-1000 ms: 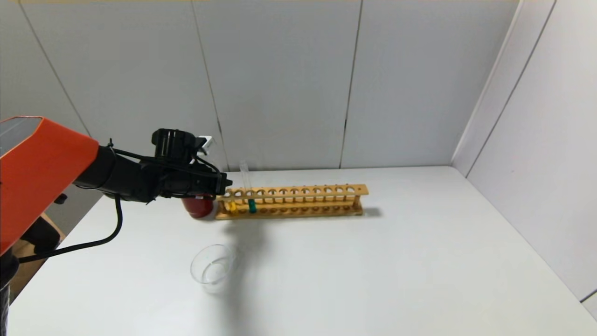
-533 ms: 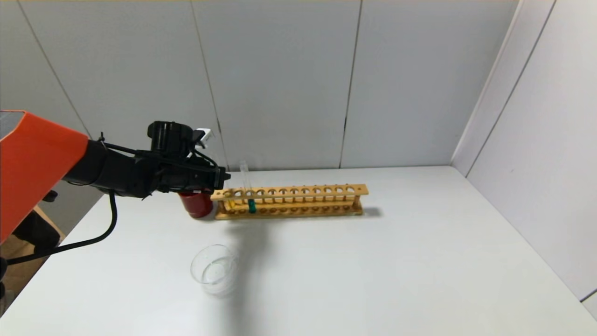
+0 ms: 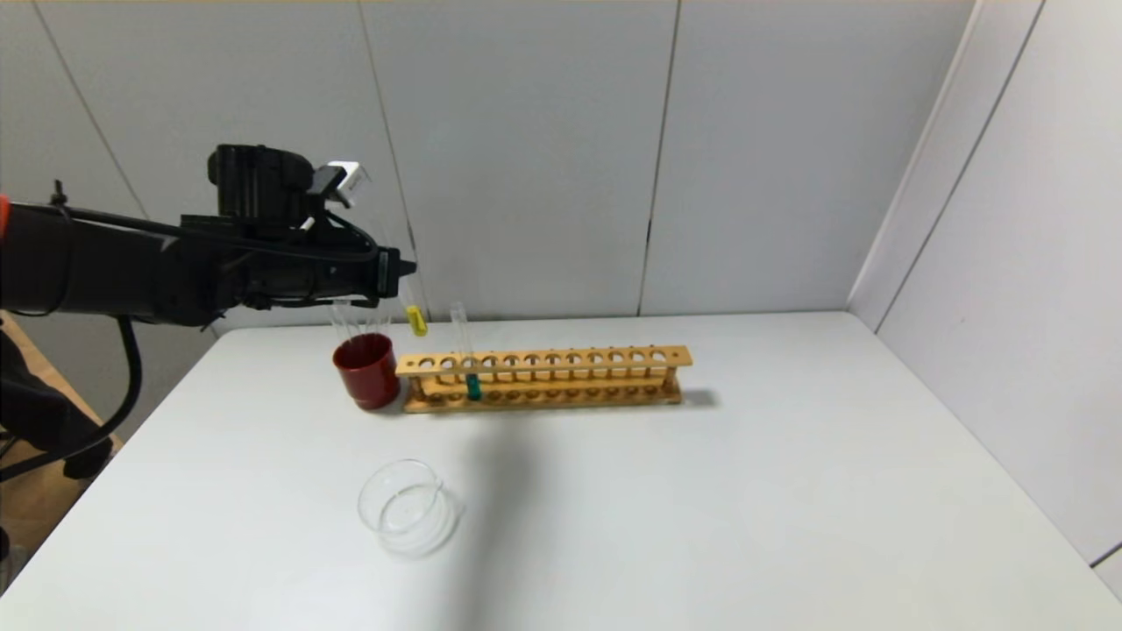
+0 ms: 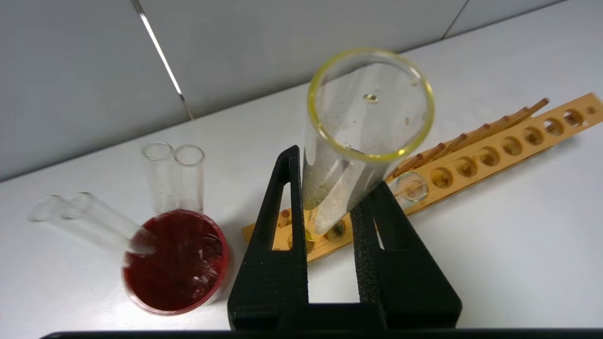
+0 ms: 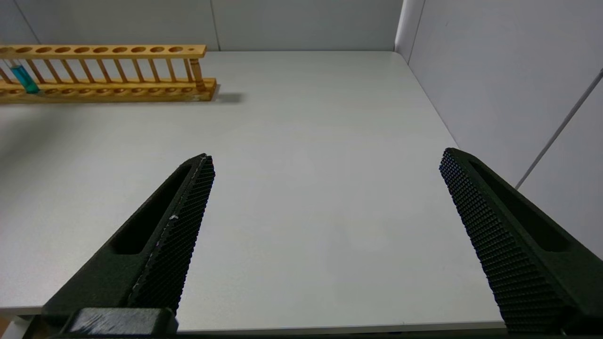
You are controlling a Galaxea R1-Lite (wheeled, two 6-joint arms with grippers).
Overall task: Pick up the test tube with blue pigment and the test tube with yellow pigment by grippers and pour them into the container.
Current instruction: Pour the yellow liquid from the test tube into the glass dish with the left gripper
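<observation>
My left gripper [image 3: 392,275] is shut on the test tube with yellow pigment [image 3: 415,320] and holds it tilted in the air above the left end of the wooden rack [image 3: 543,377]. In the left wrist view the black fingers [image 4: 282,221] clamp the tube [image 4: 362,136] below its open mouth. The test tube with blue pigment [image 3: 472,384] stands in the rack near its left end; it also shows in the right wrist view [image 5: 22,79]. The container [image 3: 408,508], a low clear glass dish, sits on the table nearer me. My right gripper [image 5: 325,165] is open and empty above the table's near right part.
A dark red cup [image 3: 366,372] with several plain clear tubes stands just left of the rack, below my left gripper; it also shows in the left wrist view [image 4: 174,261]. Grey walls close the back and right of the white table [image 3: 745,491].
My left gripper has risen, lifting the yellow tube out of its rack hole into the air. The blue tube, rack, cup and dish have not moved.
</observation>
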